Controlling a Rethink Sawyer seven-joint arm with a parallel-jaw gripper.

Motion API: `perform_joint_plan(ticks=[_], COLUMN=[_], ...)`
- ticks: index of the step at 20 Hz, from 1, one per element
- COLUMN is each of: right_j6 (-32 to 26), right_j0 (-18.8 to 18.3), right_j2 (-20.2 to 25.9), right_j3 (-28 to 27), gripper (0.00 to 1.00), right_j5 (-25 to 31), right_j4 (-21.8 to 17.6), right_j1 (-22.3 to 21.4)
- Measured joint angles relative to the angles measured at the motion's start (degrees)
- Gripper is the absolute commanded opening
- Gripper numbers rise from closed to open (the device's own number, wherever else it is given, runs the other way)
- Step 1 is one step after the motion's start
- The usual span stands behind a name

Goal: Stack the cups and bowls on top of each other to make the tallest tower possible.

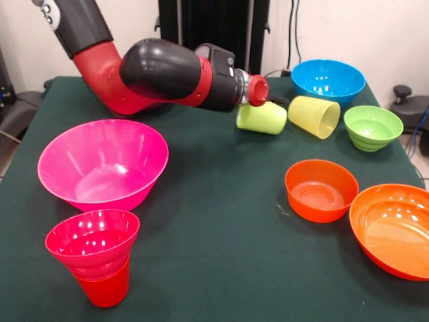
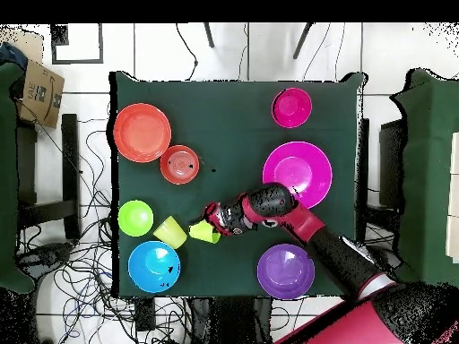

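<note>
Hand (image 1: 263,100) at tipped lime green cup (image 1: 261,118); grip state unclear. Judged step: picking it; next needs secure grasp, uprighting.

Dark green table cloth (image 1: 221,268). Large pink bowl (image 1: 102,163); magenta small bowl (image 1: 92,243) over red cup (image 1: 104,288). Lime green cup (image 1: 261,118), pale yellow cup (image 1: 314,116). Blue bowl (image 1: 328,80), ribbed green bowl (image 1: 373,127), two orange bowls (image 1: 321,189), purple bowl (image 2: 285,270). Red-and-black arm (image 1: 161,77).

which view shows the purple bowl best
The overhead view: the purple bowl sits whole by the table edge nearest the robot's base, beside the arm. The front view shows none of it; the arm covers that part of the table.
</note>
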Motion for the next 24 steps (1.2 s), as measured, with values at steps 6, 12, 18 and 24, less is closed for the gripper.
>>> perform_joint_plan(ticks=[6, 12, 18, 24], right_j6=[0.0, 0.01, 0.0, 0.02], right_j0=[-1.72, -2.27, -2.17, -1.86], right_j2=[0.02, 0.21, 0.75, 0.97], right_j3=[1.04, 1.19, 1.34, 1.5], gripper=[1.0, 1.0, 1.0, 0.0], right_j5=[-7.69, -13.2, -13.32, -13.19], right_j4=[-2.49, -5.63, -6.42, -7.18], right_j1=[5.0, 9.45, 11.16, 10.92])
